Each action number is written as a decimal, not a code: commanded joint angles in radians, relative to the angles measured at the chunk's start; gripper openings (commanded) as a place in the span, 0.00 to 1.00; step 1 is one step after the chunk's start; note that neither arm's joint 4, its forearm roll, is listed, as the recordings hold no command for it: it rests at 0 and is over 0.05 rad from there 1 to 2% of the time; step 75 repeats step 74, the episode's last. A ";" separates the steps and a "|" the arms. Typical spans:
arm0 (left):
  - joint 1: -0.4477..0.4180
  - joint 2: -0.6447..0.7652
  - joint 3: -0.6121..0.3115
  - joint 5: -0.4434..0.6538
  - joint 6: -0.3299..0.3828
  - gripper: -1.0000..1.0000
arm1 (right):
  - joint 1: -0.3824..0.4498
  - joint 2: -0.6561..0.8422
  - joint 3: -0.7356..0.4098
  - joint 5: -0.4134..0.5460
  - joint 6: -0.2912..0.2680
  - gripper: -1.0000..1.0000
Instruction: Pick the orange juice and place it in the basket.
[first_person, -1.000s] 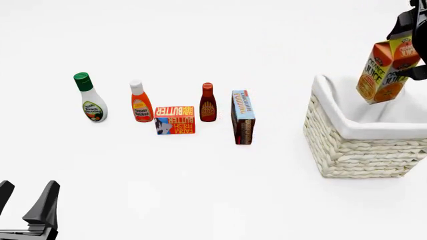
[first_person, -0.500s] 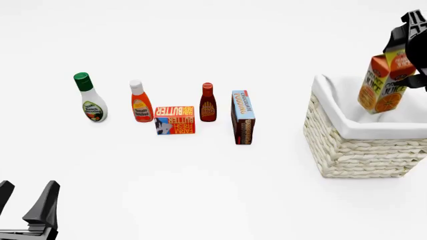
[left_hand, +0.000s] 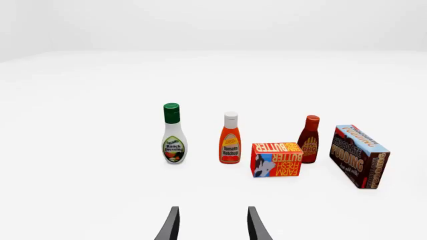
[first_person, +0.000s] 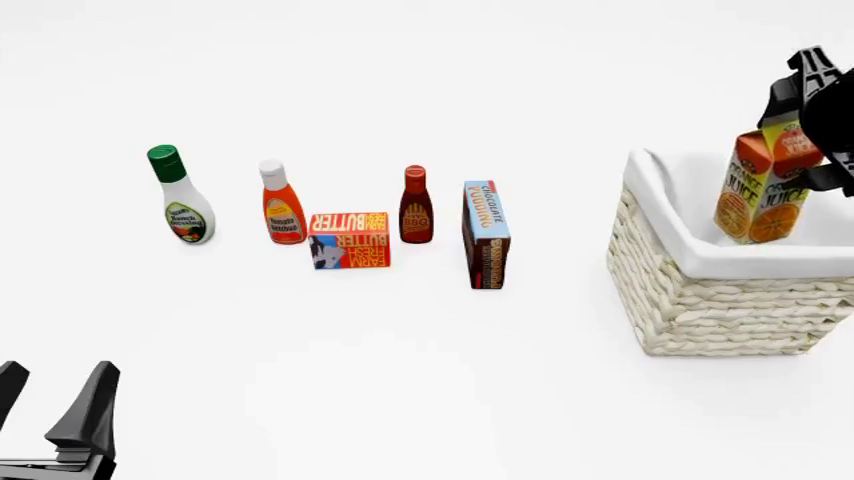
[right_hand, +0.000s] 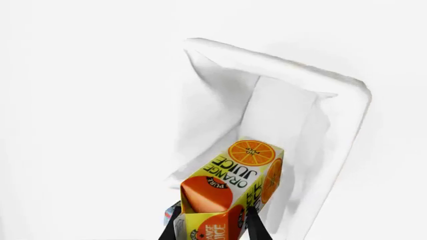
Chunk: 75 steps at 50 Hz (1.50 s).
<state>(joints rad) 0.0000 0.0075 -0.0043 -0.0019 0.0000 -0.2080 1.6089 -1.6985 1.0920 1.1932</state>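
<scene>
The orange juice is a tall orange-and-yellow carton, nearly upright, its lower part down inside the basket. My right gripper is shut on its upper part at the right edge of the front view. In the right wrist view the orange juice sits between the dark fingers above the white-lined basket. My left gripper rests open and holding nothing at the near left corner, and the left wrist view shows the left gripper the same way.
A row of groceries stands left of the basket: a green-capped ranch dressing bottle, a ketchup bottle, a butter box, a dark red sauce bottle and a chocolate pudding box.
My right gripper has lowered the orange juice into the basket and turned it from tilted to nearly upright. The left arm has stayed put.
</scene>
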 joint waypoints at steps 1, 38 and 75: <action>0.000 0.000 0.000 0.000 0.000 1.00 | 0.020 0.003 0.012 0.006 0.039 0.00; 0.000 0.000 0.000 0.000 0.000 1.00 | -0.001 0.114 -0.070 0.043 0.044 1.00; 0.000 0.000 0.000 0.000 0.000 1.00 | 0.061 -0.030 -0.079 0.048 0.075 1.00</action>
